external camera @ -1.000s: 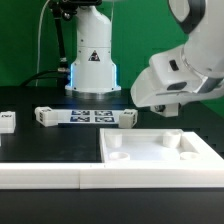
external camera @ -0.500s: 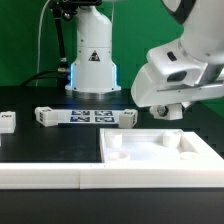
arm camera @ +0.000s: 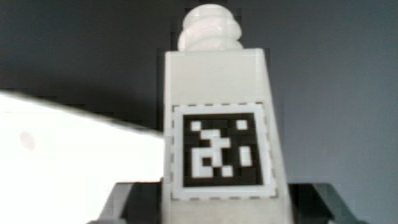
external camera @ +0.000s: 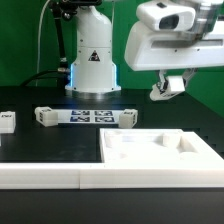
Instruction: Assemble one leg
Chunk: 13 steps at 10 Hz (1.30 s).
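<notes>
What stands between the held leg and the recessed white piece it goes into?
Nothing visible does. The leg, clamped in the gripper, hangs in open air higher than the large flat white piece, and the round recesses on that piece show nothing lying in them.

White leg [arm camera: 217,80]: tagged face, ribbed rounded tip, held aloft, tilted.

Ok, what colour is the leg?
The leg is white with a black-and-white square tag; clearest in the wrist view.
</notes>
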Motion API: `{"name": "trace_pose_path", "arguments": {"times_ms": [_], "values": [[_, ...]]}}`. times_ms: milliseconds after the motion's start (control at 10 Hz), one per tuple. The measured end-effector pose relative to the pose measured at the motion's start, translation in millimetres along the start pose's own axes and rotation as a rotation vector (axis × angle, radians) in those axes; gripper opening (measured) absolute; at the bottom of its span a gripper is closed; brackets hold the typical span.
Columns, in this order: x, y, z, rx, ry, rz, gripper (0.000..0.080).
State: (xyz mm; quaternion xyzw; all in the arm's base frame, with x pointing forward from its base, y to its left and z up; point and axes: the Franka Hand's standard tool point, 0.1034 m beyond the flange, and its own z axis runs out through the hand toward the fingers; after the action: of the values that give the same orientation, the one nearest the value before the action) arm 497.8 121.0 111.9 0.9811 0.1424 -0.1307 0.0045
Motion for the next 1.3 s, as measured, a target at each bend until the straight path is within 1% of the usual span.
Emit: {"name": "trace_pose_path", "arguments": {"times_ms": [300,400,500,600,700,800,900,1000,1200,1300], "values": [[3.5,-0.1,4.3,-0.011,0.202,0.000,0.0291],[7.3,0.1,5.0,-0.014,0.258,-0.003,0.0291],[17.4,3.0,1.0,-0.021,0.343,-0.022,0.0291],[24.3,8.5,-6.3,-0.028,0.406,-0.034,0.0291],[26.6,16.8,-13.8,-0.037,0.427,-0.051,0.0291],[35.1,26.6,-26.6,-0.054,0.522,-0.064,0.0291],[33.4,25.5,-22.7,-0.060,0.579,-0.065,0.0291],[34.2,27.0,-23.4,-0.072,0.652,-0.074,0.0291],[34.6,34.8,-24.0,-0.101,0.834,-0.071,0.0291],[36.6,33.2,-15.6,-0.081,0.799,-0.042,0.0291]]}}
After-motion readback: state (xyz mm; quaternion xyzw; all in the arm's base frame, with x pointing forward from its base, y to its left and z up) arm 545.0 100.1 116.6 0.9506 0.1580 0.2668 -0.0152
